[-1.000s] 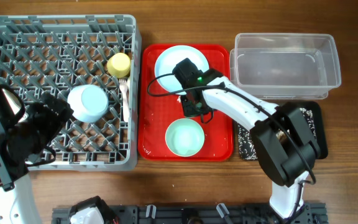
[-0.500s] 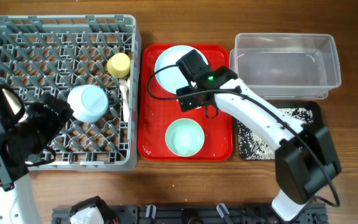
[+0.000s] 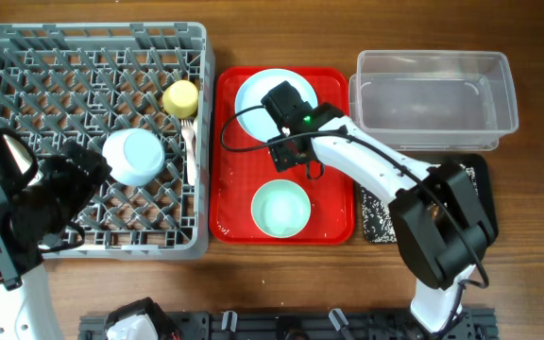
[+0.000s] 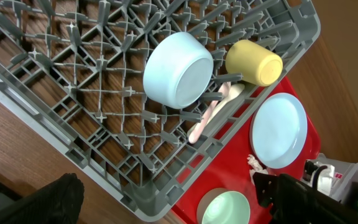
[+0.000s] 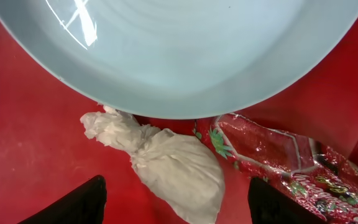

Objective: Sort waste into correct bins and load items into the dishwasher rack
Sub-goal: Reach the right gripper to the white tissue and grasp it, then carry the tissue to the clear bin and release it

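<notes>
The left gripper [image 3: 85, 172] hangs over the near-left part of the dishwasher rack [image 3: 26, 57]; its jaws cannot be made out. Toward the rack's right edge sit the light blue bowl [image 3: 132, 157], yellow cup [image 3: 180, 97] and white fork [image 3: 190, 146]. Over the red tray [image 3: 227, 219], the right gripper [image 5: 174, 186], fingers spread wide and empty, hovers in the gap between the plate [image 3: 256, 94] and the mint bowl [image 3: 281, 209]. The tissue [image 5: 166, 158] lies beneath it at the plate's rim, the red wrapper [image 5: 278, 165] just beside. The clear tub [image 3: 433, 90] stands at the far right, and nearer the camera is the black tray [image 3: 477, 168] with rice scraps [image 3: 376, 219].
</notes>
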Controlling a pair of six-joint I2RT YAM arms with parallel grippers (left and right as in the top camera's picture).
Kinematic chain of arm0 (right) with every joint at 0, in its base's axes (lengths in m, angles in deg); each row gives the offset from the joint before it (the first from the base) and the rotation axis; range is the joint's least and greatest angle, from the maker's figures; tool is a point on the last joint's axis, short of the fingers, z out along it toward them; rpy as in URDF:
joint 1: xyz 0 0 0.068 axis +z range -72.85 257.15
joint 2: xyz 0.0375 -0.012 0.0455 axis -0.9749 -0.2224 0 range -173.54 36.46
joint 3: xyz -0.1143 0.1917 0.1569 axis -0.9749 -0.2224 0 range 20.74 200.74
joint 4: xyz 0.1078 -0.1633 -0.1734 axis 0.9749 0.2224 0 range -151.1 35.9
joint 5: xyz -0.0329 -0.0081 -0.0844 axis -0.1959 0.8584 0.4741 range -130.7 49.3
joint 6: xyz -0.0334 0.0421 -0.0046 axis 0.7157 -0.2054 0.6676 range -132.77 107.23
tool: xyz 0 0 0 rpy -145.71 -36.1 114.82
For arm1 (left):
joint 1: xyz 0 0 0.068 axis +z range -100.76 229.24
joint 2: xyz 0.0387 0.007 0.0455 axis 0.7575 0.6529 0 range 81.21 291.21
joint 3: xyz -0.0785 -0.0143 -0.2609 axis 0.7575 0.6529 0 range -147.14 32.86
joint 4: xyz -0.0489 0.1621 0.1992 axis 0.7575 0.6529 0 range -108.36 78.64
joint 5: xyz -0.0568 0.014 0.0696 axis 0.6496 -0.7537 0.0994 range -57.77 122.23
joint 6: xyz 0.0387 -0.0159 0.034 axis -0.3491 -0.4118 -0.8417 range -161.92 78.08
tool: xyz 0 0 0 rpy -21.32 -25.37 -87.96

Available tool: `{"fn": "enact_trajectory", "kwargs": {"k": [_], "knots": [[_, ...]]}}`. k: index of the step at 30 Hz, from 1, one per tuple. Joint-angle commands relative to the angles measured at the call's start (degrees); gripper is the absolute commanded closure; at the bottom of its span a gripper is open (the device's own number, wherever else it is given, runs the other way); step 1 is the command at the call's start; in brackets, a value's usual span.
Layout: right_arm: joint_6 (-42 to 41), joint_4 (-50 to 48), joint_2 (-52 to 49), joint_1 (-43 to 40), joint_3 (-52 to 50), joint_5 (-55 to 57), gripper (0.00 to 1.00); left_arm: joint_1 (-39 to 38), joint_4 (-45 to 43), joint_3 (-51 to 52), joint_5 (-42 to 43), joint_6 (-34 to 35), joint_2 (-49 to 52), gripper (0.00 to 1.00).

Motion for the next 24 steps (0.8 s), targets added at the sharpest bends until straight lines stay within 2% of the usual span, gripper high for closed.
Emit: {"fn": "enact_trajectory", "kwargs": {"k": [1, 3, 5, 9, 14, 17, 21, 24], "knots": [[3.43, -0.24, -1.64, 0.17, -0.26, -3.52, 0.26, 0.20, 0.00, -0.07, -0.35, -0.26, 0.31, 0.00], [8.31, 0.24, -1.64, 0.17, -0.26, -11.58, 0.26, 0.20, 0.00, -0.07, -0.35, -0.24, 0.39, 0.00], [12.31, 3.02, -1.60, 0.17, -0.26, -18.01, 0.34, 0.20, 0.00, -0.07, -0.35, -0.24, 0.50, 0.00], [12.15, 7.02, -1.57, 0.17, -0.24, -15.76, 0.37, 0.20, 0.00, -0.07, -0.35, -0.26, 0.52, 0.00], [10.16, 1.77, -1.60, 0.17, -0.24, -14.67, 0.36, 0.20, 0.00, -0.07, -0.35, -0.26, 0.63, 0.00], [8.94, 1.27, -1.60, 0.17, -0.26, -10.19, 0.35, 0.20, 0.00, -0.07, -0.35, -0.26, 0.70, 0.00], [9.33, 0.07, -1.60, 0.17, -0.26, -10.05, 0.34, 0.20, 0.00, -0.07, -0.35, -0.26, 0.70, 0.00], [9.05, -4.55, -1.62, 0.17, -1.57, -10.14, 0.30, 0.20, 0.00, -0.07, -0.35, -0.26, 0.70, 0.00]]}}
